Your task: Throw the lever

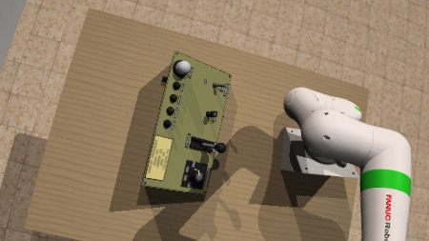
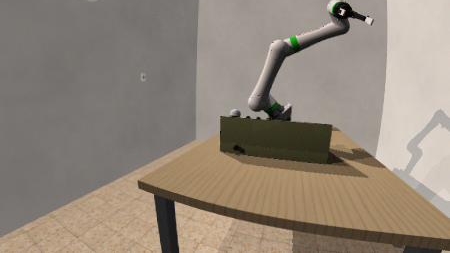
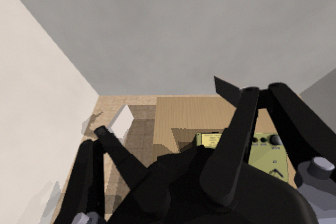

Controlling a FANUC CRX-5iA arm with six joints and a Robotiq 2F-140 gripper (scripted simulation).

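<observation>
The olive console (image 1: 188,115) (image 2: 275,141) (image 3: 266,150) stands on the wooden table (image 1: 95,115) (image 2: 280,191). Its lever (image 1: 221,148) has a black ball knob and sticks out of a dark slot near the console's right edge. My gripper (image 2: 368,20) (image 3: 171,98) is open and empty. It is raised high above and off to the side of the console, far from the lever. It lies outside the top view. In the wrist view the fingers hide most of the console, and the lever does not show there.
The console also carries a white mushroom button (image 1: 182,67), a column of round buttons (image 1: 170,110), a small toggle (image 1: 212,114), a rotary selector (image 1: 196,174) and a yellow label (image 1: 159,158). The arm's base plate (image 1: 315,163) sits on the table right of the console.
</observation>
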